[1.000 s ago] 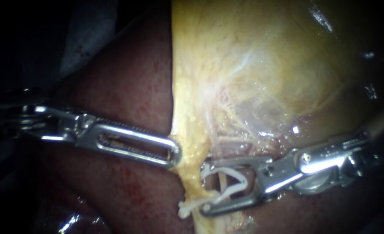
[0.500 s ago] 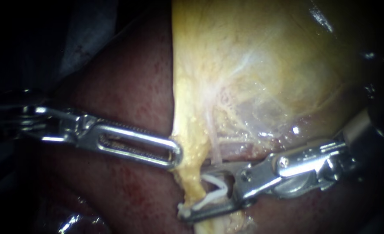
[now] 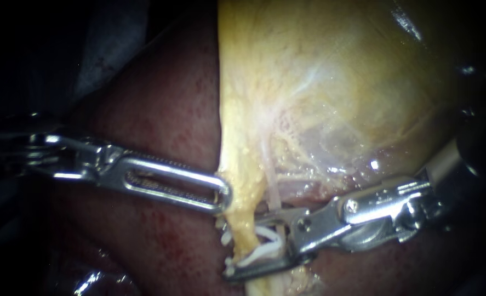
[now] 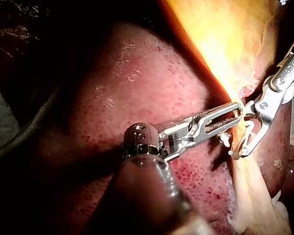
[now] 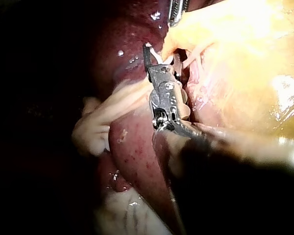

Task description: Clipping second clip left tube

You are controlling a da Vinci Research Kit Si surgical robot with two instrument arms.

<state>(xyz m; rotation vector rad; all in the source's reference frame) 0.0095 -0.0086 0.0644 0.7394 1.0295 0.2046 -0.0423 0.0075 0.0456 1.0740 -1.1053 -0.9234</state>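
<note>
Endoscope, lower centre: my right instrument (image 3: pixel 241 244) slants in from the right, jaws still partly open, holding an open white clip (image 3: pixel 262 251) astride the left tube (image 3: pixel 241 222). My left instrument (image 3: pixel 221 194) lies nearly level, pinching the gallbladder (image 3: pixel 319 82) edge just above. Both wrist views show the tube running on across the liver (image 5: pixel 137 156).

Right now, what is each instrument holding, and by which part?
Left instrument: the gallbladder, by its narrow edge. Right instrument: a white clip, by both legs.

The yellow tissue strip (image 3: pixel 240 219) covers the white clip's (image 3: pixel 263 252) middle, but its legs are seen to go round that strip.
</note>
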